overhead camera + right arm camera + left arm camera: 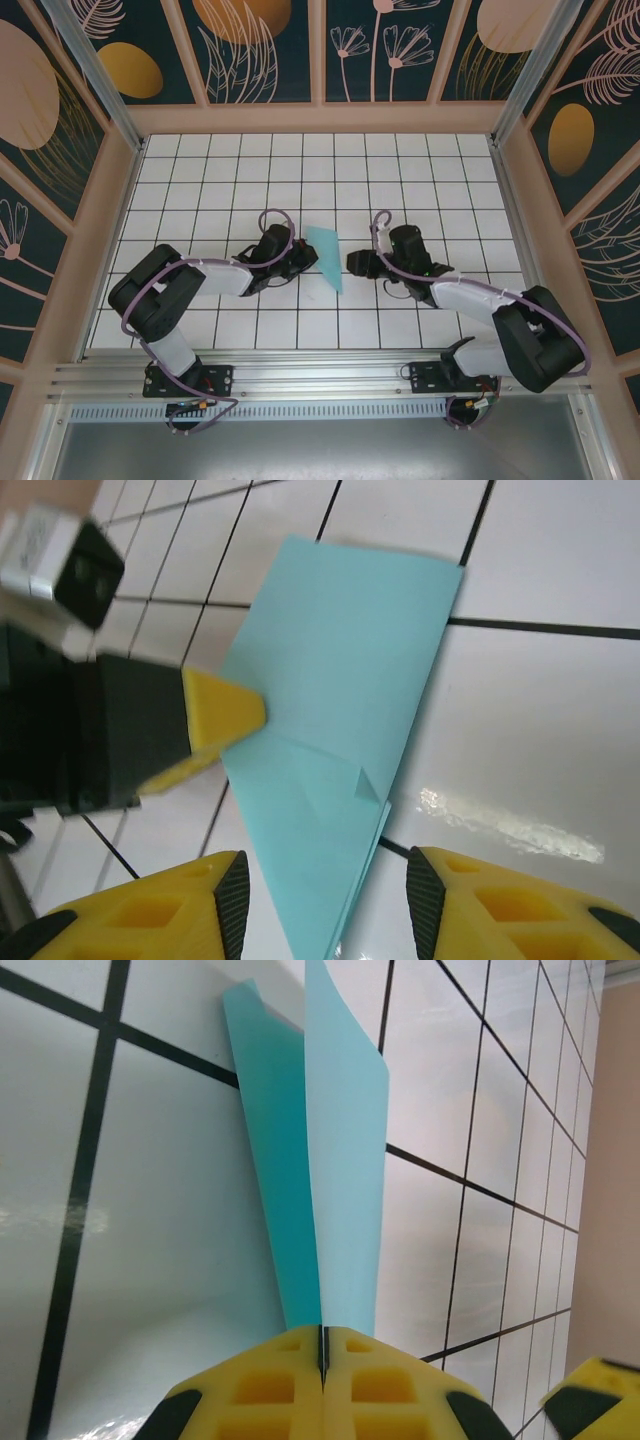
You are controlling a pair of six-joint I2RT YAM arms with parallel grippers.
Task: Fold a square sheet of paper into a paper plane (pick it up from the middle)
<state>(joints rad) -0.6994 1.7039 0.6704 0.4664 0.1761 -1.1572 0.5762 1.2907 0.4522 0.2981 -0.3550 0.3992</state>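
- The paper plane point(325, 256), already a pointed dart (wing folds judged still to do), is held between the arms over the desk point(200, 180) by the left gripper point(300, 258), its jaws shut on it.
- The right gripper point(358, 263) is seen at the tip, jaws apart and holding nothing.
- Two splayed layers are shown by the left wrist view, one flat face by the right.

The table top point(400, 160) is white, ruled into square tiles by thin dark lines, and glossy (a streak of glare point(510, 825) lies across one tile in the right wrist view). Pale wooden framing point(320, 118) borders it at the back and sides. Above the framing stand wall panels point(265, 50), dark teal, printed with orange ovals and thin pink leaves and flowers. Along the near edge runs a ribbed aluminium rail point(320, 378), with a grey metal sheet point(320, 445) below it. The light is even, the shadows soft.
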